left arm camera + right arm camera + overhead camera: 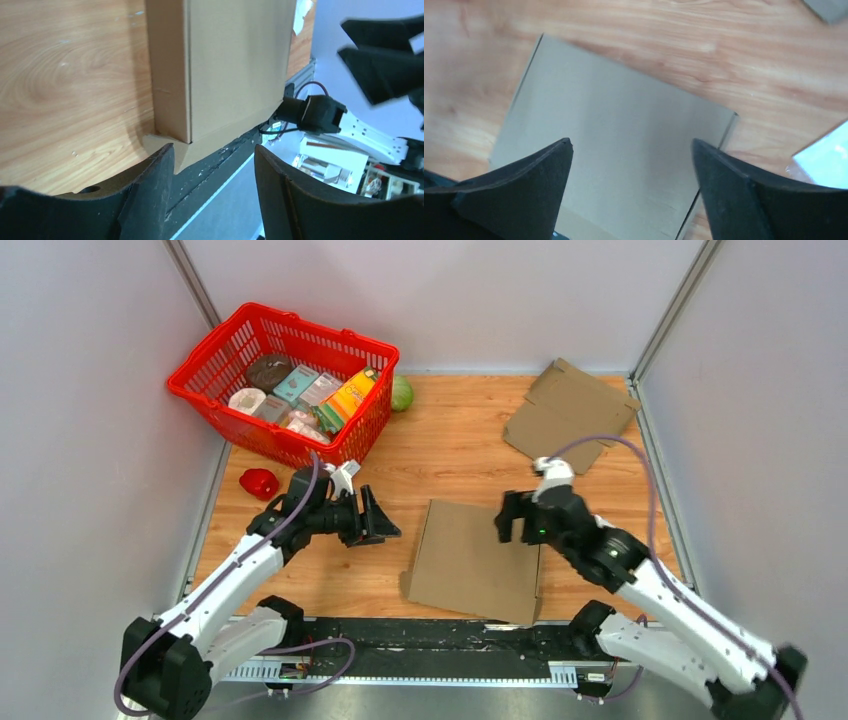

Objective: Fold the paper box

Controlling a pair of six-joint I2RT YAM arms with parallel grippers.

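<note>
Look to the lower middle of the top view for the box [470, 560]: folded up into a shallow box with standing side walls, lying on the tabletop [450, 455], near edge reaching the black rail [400, 632] at the front. Note the left hand [385, 520] just beside the box's upper-left corner, spread wide, holding nothing, pointed toward the cardboard. Note the right hand [512, 525] over the upper-right edge, likewise spread wide and empty, fingers [524, 190] straddling the panel in the wrist view with no clear contact. Judge the step as well along: side walls standing, lid over them, end flaps left to close.

To do it well, take one layer only. Use the seam [187, 75] running down the left side in the left wrist view, with a narrow side wall beside the main panel and a small tab [157, 140] poking out at the near corner. Slide one left finger under that tab rather than pinching the whole box. Press down with the right hand on the opposite side to stop any sliding on the smooth wood, then lift slowly along the crease. Avoid pushing toward the rail, risking a tip off the edge. Ignore the cardboard sheet [568, 415] at upper right and the red basket [280, 440] at upper left, both well apart from the work.
</note>
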